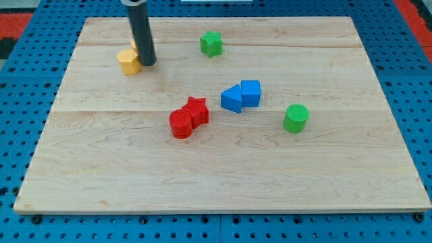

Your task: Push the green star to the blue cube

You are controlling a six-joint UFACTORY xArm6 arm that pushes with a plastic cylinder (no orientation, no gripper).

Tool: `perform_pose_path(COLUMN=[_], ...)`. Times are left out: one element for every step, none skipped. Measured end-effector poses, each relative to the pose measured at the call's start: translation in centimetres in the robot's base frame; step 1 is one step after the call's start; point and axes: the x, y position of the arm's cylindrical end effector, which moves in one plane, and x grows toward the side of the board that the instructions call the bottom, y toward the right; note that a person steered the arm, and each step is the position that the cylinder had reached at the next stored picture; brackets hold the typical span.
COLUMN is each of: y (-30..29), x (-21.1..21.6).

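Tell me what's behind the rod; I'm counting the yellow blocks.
Behind my tip, a sliver of yellow shows at the rod's left edge, above the yellow block. The rod hides the rest, so its shape is unclear.

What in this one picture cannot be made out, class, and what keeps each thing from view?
- My tip: whether it touches the yellow block beside it; the single camera view cannot settle it.
- A second yellow piece: mostly hidden behind the rod, shape unreadable.
- The rod's upper end: cut off by the view's top.

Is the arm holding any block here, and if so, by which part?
Nothing is held. My tip is a bare rod end against the yellow block, far from the green star block and the blue cube.
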Motion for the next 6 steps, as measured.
perform_pose_path(y=[12.3, 6.5, 4.2, 14.9, 21.2, 16.1], x=[0.5, -2.6, -7.6, -5.7, 1.5, -3.3])
